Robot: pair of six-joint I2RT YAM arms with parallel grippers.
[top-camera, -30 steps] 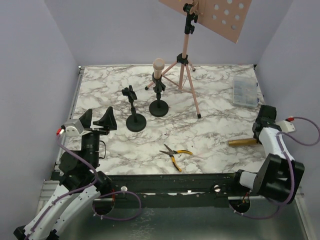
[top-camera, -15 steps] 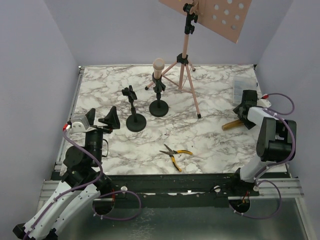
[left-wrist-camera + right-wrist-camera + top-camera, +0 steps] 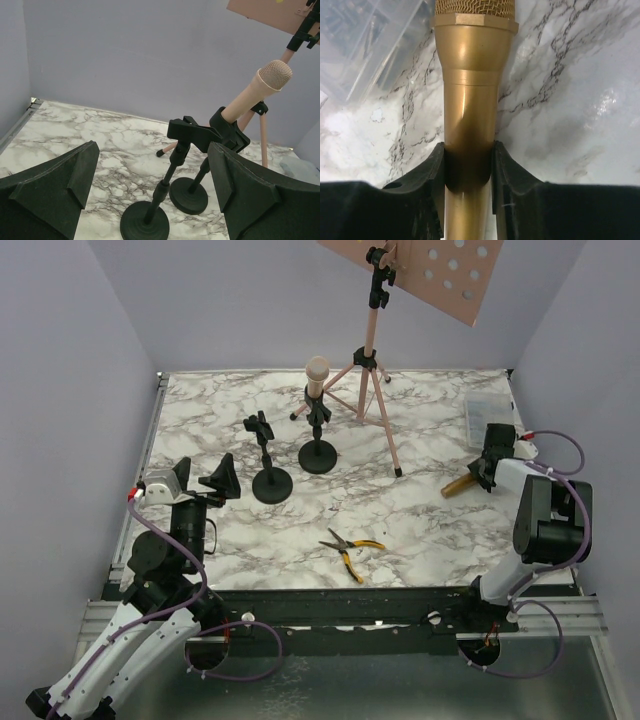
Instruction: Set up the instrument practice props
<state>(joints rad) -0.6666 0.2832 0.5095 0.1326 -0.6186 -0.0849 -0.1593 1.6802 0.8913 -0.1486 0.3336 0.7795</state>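
Observation:
My right gripper is shut on the gold microphone at the right of the table; in the right wrist view the fingers clamp its gold body, mesh head at the top. The pink microphone stands in the farther black round-based holder. The nearer black holder has an empty clip. The pink tripod music rack stands at the back, its perforated desk above. My left gripper is open and empty, left of the holders. No sheet-music pages show.
Yellow-handled pliers lie on the marble table near the front middle. A clear plastic compartment box sits at the right edge, just beyond my right gripper. Purple walls close the table on three sides.
My right gripper has swung from the near right edge toward the back and left, carrying the gold microphone. My left gripper has hardly moved.

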